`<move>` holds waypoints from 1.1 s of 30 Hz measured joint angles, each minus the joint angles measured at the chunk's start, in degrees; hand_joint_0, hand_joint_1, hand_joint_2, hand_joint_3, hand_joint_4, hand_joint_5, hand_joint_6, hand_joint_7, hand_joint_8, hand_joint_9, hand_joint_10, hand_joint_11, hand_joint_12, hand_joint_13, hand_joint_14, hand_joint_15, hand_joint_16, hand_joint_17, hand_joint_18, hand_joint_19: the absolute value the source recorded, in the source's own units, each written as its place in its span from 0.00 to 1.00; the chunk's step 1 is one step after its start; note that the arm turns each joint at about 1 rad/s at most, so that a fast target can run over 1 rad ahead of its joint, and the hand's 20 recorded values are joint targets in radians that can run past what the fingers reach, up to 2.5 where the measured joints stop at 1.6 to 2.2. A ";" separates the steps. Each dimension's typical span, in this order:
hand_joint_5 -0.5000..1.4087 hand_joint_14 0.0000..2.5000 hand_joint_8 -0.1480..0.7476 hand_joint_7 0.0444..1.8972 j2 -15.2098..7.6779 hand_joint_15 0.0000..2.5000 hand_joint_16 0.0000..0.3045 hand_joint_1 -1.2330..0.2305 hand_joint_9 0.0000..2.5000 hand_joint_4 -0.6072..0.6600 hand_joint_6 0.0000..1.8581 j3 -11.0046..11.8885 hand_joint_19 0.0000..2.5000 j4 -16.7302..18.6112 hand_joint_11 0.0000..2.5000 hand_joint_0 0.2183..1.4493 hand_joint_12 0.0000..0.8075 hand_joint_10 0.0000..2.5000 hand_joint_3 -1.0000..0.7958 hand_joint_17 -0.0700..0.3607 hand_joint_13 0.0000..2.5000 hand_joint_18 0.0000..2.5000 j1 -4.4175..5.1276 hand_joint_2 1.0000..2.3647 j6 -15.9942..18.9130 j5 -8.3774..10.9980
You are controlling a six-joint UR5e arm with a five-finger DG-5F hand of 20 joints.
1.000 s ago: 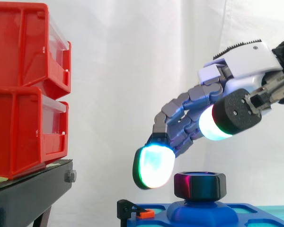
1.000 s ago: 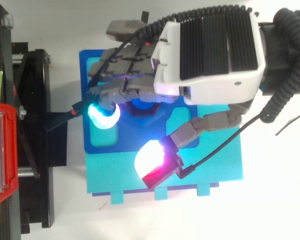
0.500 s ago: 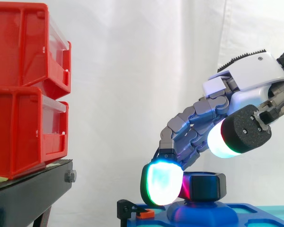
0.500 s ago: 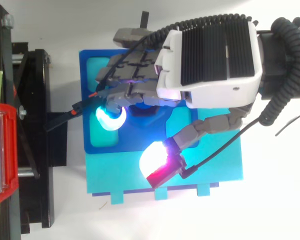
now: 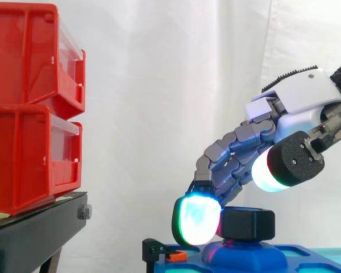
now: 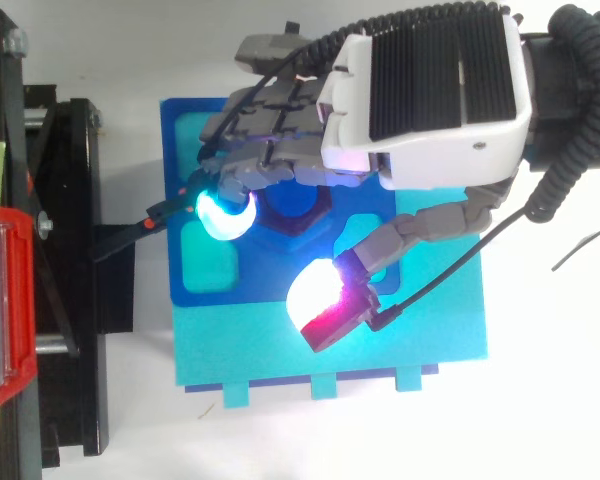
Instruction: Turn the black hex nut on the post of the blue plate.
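Observation:
The black hex nut point(image 5: 249, 223) sits on the post of the blue plate point(image 5: 307, 256). From above, part of the nut point(image 6: 298, 205) shows under my fingers on the blue plate point(image 6: 172, 150). My hand point(image 5: 295, 108) reaches in from the right and hangs over the nut, palm down. One bent finger's cyan-green pad point(image 5: 196, 220) rests against the nut's left side. The thumb's white pad point(image 5: 267, 170) stays above and to the right, apart from the nut. In the top view the hand point(image 6: 430, 90) covers the plate's far half, and the thumb pad point(image 6: 315, 295) glows white and red.
Two stacked red bins point(image 5: 28, 108) stand on a black stand point(image 5: 34, 233) at the left. A black clip with an orange piece point(image 5: 162, 253) sits at the plate's left edge. A lighter cyan plate point(image 6: 380, 350) lies under the blue one.
My hand has come down and drawn a little to the right. The cyan fingertip, above and left of the nut a second ago, now lies against its left side.

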 measured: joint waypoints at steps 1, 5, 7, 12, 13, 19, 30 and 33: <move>0.16 0.00 0.46 0.41 0.00 0.00 0.19 0.56 0.15 0.65 0.27 0.01 0.00 0.01 0.00 0.20 0.47 0.00 0.28 0.46 0.12 0.05 -0.06 0.00 -0.01 -0.07; 0.16 0.00 0.46 0.41 0.00 0.00 0.19 0.56 0.15 0.65 0.27 0.03 0.00 0.03 0.00 0.20 0.47 0.00 0.28 0.46 0.12 0.05 -0.18 0.00 -0.03 -0.16; 0.16 0.00 0.46 0.40 0.00 0.00 0.19 0.56 0.15 0.65 0.27 0.04 0.00 0.04 0.00 0.20 0.47 0.00 0.28 0.47 0.12 0.05 -0.28 0.00 -0.03 -0.23; 0.16 0.00 0.46 0.40 0.00 0.00 0.19 0.56 0.15 0.65 0.27 0.14 0.00 0.04 0.00 0.20 0.47 0.00 0.28 0.46 0.12 0.05 -0.57 0.00 -0.11 -0.58; 0.16 0.00 0.46 0.40 0.00 0.00 0.19 0.56 0.14 0.65 0.27 0.20 0.00 0.04 0.00 0.20 0.47 0.00 0.28 0.46 0.12 0.05 -0.65 0.00 -0.18 -0.69; 0.16 0.00 0.46 0.40 0.00 0.00 0.19 0.56 0.15 0.65 0.27 0.42 0.00 0.04 0.00 0.20 0.47 0.00 0.28 0.46 0.12 0.05 -1.26 0.00 -0.76 -1.38; 0.16 0.00 0.46 0.40 0.00 0.00 0.19 0.56 0.15 0.65 0.27 0.43 0.00 0.20 0.00 0.20 0.47 0.00 0.28 0.46 0.12 0.05 -2.96 0.00 -1.67 -3.30; 0.16 0.00 0.46 0.41 0.00 0.00 0.19 0.56 0.15 0.65 0.27 0.45 0.00 0.21 0.00 0.20 0.47 0.00 0.28 0.46 0.13 0.05 -3.40 0.00 -1.69 -3.87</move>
